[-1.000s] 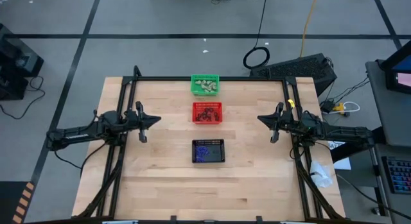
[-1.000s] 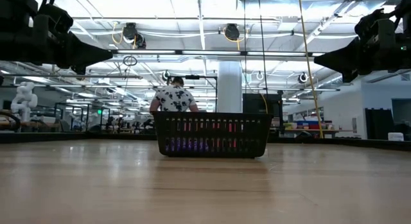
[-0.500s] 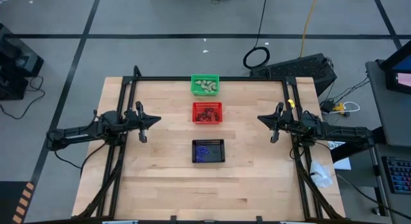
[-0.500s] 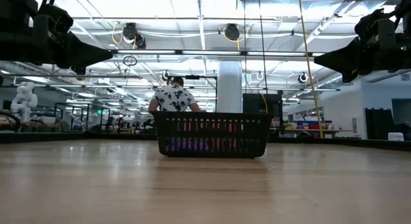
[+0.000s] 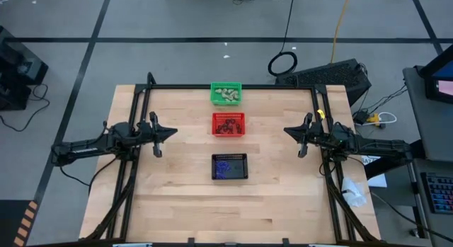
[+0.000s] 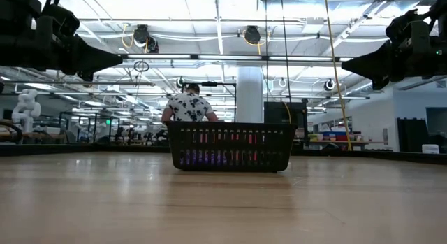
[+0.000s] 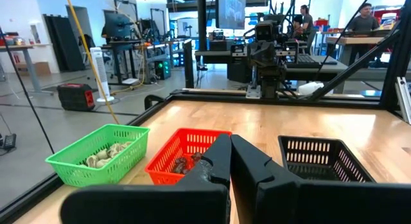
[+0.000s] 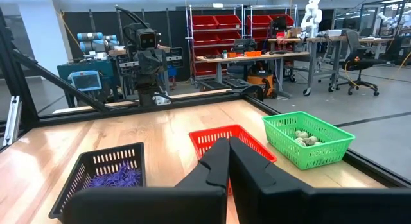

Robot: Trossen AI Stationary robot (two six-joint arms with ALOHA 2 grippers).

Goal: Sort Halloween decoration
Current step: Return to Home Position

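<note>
Three mesh baskets stand in a row down the table's middle. The green one (image 5: 226,93) at the far edge holds pale cream trinkets (image 7: 106,153). The red one (image 5: 228,124) holds dark brown trinkets (image 7: 183,163). The black one (image 5: 230,166) holds purple trinkets (image 8: 115,177). My left gripper (image 5: 173,131) hovers shut at the table's left side, pointing level toward the baskets. My right gripper (image 5: 287,131) hovers shut at the right side, facing it. Both are well apart from the baskets and hold nothing.
A black frame rail (image 5: 233,86) runs along the table's far edge and down both sides. Bare wood (image 5: 233,211) lies between the black basket and the near edge. In the low view a person (image 6: 187,104) stands in the room far behind the table.
</note>
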